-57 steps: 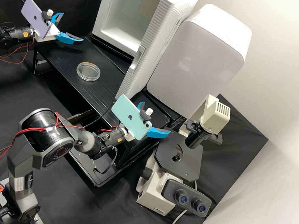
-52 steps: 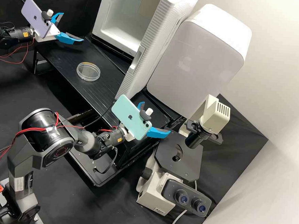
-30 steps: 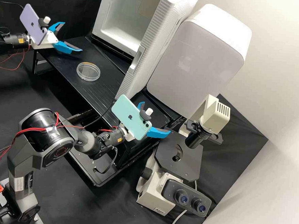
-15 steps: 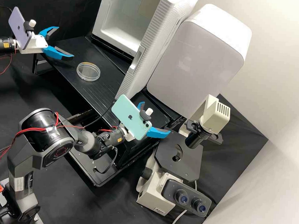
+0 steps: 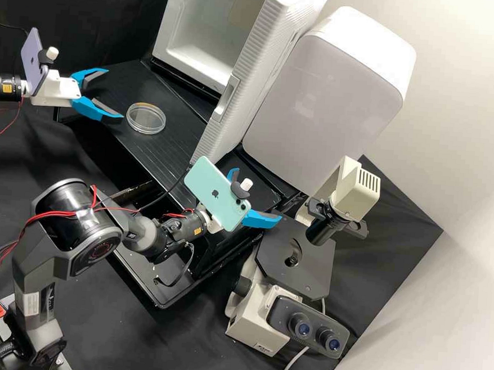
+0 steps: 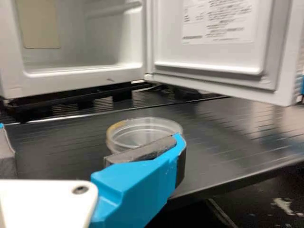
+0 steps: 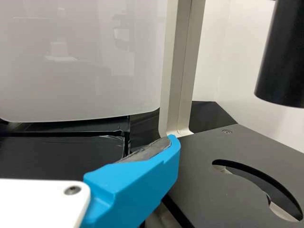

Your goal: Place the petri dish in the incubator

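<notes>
clear glossy plastic petri dish (image 5: pixel 146 118), ribbed shiny black bench (image 5: pixel 171 146), smooth white plastic incubator (image 5: pixel 195 54), matt black cloth (image 5: pixel 124 334)

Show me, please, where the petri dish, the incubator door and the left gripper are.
petri dish (image 5: pixel 146 118), high view, centre of its lid.
incubator door (image 5: pixel 249 78), high view, its ribbed outer face.
left gripper (image 5: pixel 114 94), high view, midway between its open fingertips.

1. In the left wrist view, one blue finger (image 6: pixel 142 183) of the left gripper (image 6: pixel 90 135) covers the petri dish's (image 6: pixel 142 130) near rim.
2. The incubator's (image 5: pixel 169 27) top is cut off by the high view's upper edge.
3. The door label (image 6: pixel 218 19) is too blurred to read.
4. The left arm (image 5: pixel 0 86) runs off the side edge.
</notes>
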Robot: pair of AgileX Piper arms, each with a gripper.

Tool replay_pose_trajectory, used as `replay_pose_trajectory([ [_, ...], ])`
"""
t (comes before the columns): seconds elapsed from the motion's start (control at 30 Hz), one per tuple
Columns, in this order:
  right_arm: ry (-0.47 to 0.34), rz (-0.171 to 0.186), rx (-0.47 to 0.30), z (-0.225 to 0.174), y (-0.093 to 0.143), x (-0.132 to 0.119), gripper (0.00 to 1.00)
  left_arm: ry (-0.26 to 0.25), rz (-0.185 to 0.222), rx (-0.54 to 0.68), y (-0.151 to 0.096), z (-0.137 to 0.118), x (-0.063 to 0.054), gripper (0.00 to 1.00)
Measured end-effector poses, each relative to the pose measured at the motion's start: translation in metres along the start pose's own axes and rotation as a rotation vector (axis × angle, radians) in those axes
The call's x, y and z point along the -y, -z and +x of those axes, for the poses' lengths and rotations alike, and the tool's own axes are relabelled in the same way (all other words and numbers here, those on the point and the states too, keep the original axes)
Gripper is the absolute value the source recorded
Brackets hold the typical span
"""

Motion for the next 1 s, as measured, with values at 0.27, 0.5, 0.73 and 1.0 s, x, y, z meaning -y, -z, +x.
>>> replay_pose_trajectory([
  [0.27, 0.0, 0.0, 0.0, 0.0, 0.0, 0.0, 1.0, 0.042, -0.047, 0.022, -0.002, 0.009, 0.007, 1.0],
  [0.5, 0.0, 0.0, 0.0, 0.0, 0.0, 0.0, 1.0, 0.077, -0.063, 0.057, -0.005, 0.024, 0.008, 1.0],
  [0.73, 0.0, 0.0, 0.0, 0.0, 0.0, 0.0, 1.0, 0.11, -0.08, 0.068, -0.006, 0.038, 0.008, 1.0],
  [1.0, 0.0, 0.0, 0.0, 0.0, 0.0, 0.0, 1.0, 0.13, -0.077, 0.066, -0.005, 0.049, 0.008, 1.0],
])
